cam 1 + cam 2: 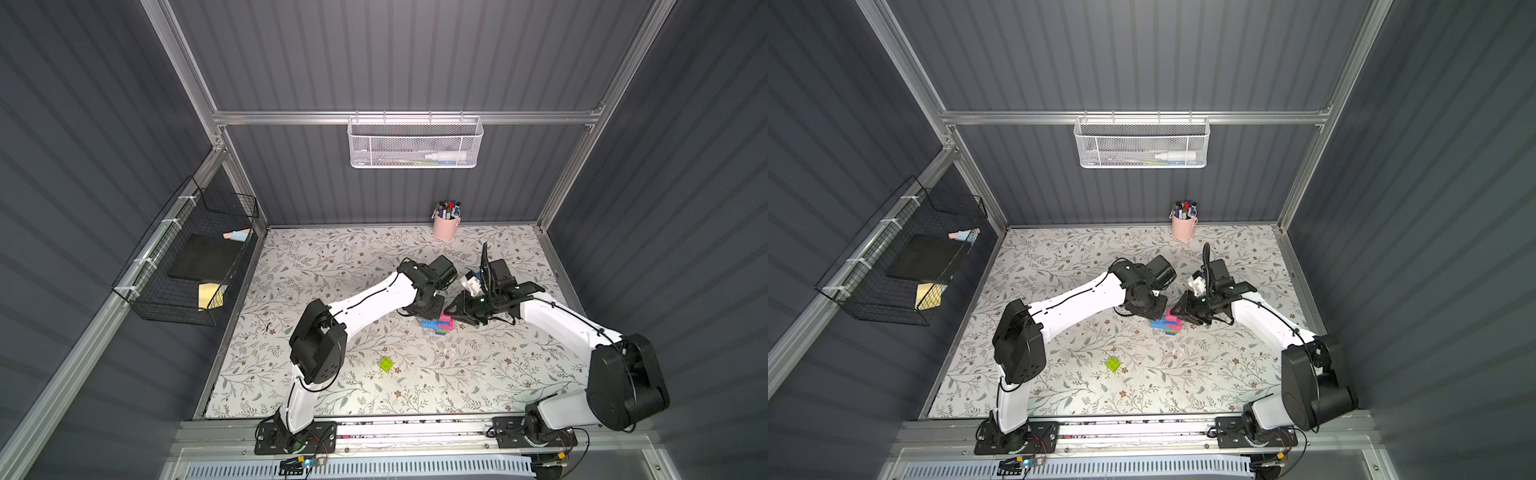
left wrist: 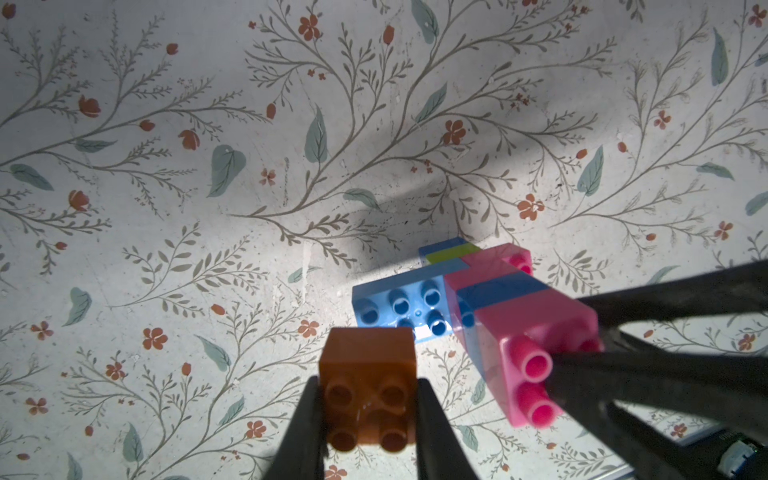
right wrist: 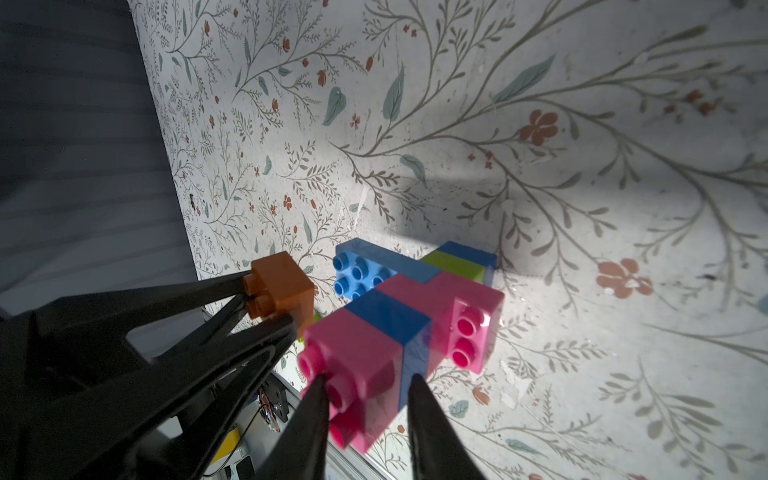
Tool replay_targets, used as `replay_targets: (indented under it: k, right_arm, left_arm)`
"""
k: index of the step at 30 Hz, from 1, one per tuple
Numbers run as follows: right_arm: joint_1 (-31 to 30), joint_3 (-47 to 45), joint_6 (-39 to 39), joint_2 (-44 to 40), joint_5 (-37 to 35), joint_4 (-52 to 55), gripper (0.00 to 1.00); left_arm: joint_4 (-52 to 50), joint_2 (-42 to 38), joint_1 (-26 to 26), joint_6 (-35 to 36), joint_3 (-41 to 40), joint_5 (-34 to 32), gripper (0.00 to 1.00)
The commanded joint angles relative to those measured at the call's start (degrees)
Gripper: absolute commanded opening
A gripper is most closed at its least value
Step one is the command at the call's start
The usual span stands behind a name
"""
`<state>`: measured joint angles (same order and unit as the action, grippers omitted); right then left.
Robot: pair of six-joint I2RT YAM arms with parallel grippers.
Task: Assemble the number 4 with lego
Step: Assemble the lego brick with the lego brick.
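In the left wrist view my left gripper is shut on a small orange brick, well above the floral mat. Close beside it is the number 4, a joined figure with a light-blue bar crossing a pink, blue and green column. My right gripper is part open around that column's pink end brick. The orange brick hangs a short way from the bar's studded end. In both top views the figure lies between the two wrists. A loose lime-green brick sits nearer the front.
A pink cup of marker pens stands at the back of the mat. A white mesh basket hangs on the back wall. A black wire basket hangs on the left wall. Both arms meet near the mat's middle right.
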<state>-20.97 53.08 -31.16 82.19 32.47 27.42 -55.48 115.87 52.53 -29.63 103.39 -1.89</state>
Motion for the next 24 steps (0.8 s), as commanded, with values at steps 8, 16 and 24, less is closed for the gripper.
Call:
replay_targets:
  k: [8, 16, 24]
  right_arm:
    - [-0.5, -4.6, -6.5, -2.5, -7.0, 0.5, 0.33]
    - [-0.9, -3.8, -7.1, -2.7, -8.0, 0.5, 0.33]
    - [-1.0, -3.7, -7.3, -2.3, -8.3, 0.6, 0.33]
  left_arm:
    - [-1.7, 3.3, 0.3, -0.3, 2.1, 2.3, 0.0]
    - [-1.1, 4.2, 0.3, -0.3, 3.2, 2.6, 0.0]
    - [0.5, 5.6, 0.3, -0.3, 2.9, 2.0, 0.0]
